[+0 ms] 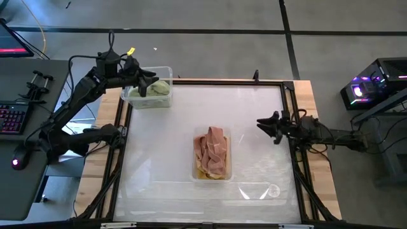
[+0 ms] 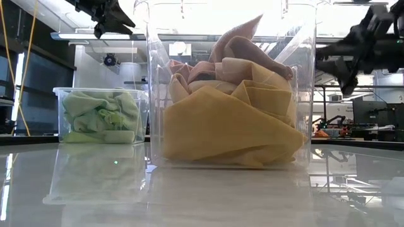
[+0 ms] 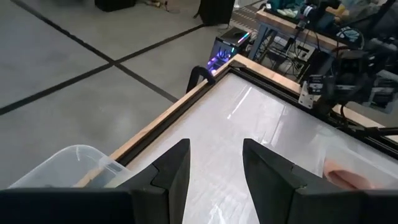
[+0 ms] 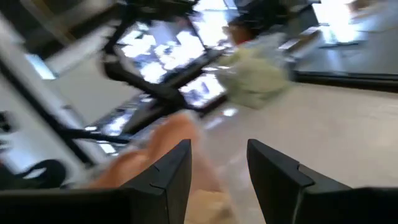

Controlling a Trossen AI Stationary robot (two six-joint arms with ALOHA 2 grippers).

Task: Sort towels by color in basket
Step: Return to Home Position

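Note:
A clear bin (image 1: 212, 154) in the middle of the table holds salmon pink towels (image 1: 212, 145) heaped on mustard yellow ones (image 2: 230, 129). A second clear bin (image 1: 148, 89) at the far left corner holds green towels (image 2: 101, 116). My left gripper (image 1: 151, 83) is open and empty above the green bin. My right gripper (image 1: 262, 124) is open and empty at the table's right side, above the surface.
The table has a raised dark frame and wooden border (image 1: 305, 95). Bare white surface (image 1: 241, 108) lies between the two bins and around the middle one. A keyboard and desk (image 1: 13, 114) stand left of the table.

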